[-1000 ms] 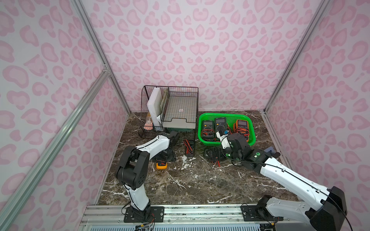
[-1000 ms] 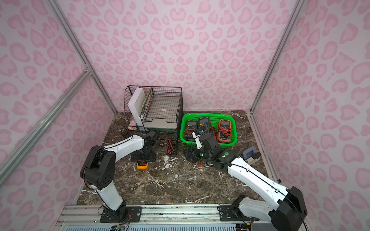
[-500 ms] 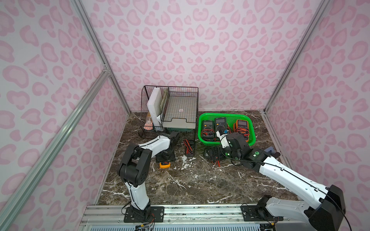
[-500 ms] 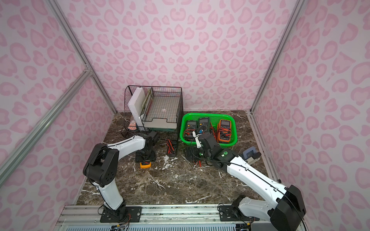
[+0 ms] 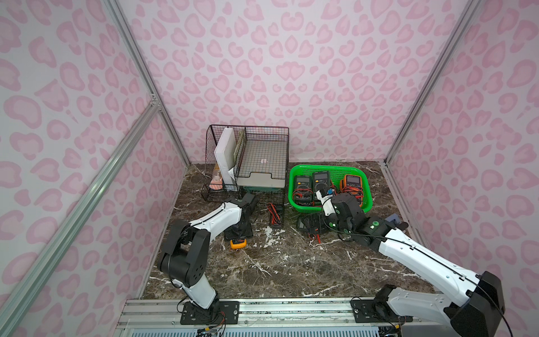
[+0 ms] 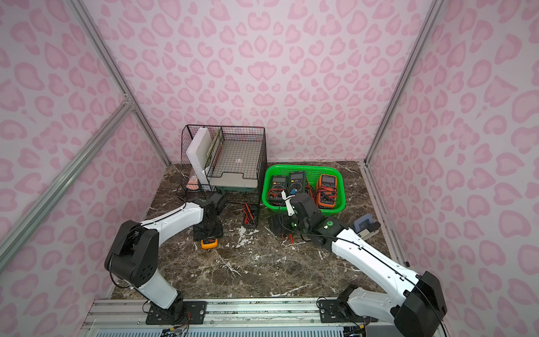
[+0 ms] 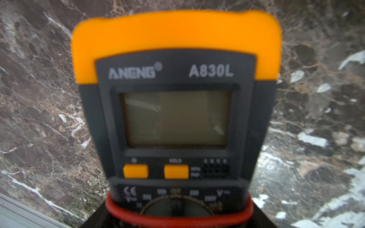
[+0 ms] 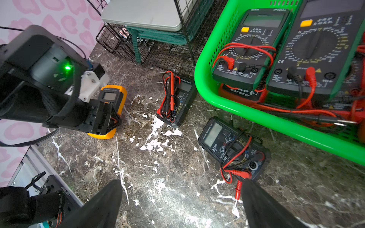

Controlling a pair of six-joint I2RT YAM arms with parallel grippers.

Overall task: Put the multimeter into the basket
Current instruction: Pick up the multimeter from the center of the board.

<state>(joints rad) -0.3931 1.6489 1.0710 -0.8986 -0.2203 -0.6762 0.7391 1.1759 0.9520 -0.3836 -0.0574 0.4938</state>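
Observation:
A small orange-and-black multimeter (image 7: pixel 175 98) lies low on the marble table (image 5: pixel 291 262), and my left gripper (image 8: pixel 106 116) is shut on its lower end; in both top views only its orange end (image 5: pixel 238 243) (image 6: pixel 209 244) shows past the gripper. The green basket (image 5: pixel 323 167) (image 6: pixel 303 167) (image 8: pixel 246 110) stands at the back right with several multimeters inside. My right gripper (image 8: pixel 181 207) hangs open over bare table in front of the basket, next to a black multimeter (image 8: pixel 233 150) with red leads.
A black wire organizer (image 5: pixel 248 163) holding a white board stands at the back left of the basket. Another black multimeter (image 5: pixel 275 216) (image 8: pixel 177 100) with coiled leads lies in front of it. A grey-blue object (image 5: pixel 393 220) sits by the right wall.
My left gripper has stayed shut on the orange multimeter, and the left arm's elbow has shifted a little. The right arm has stayed almost still, jaws open.

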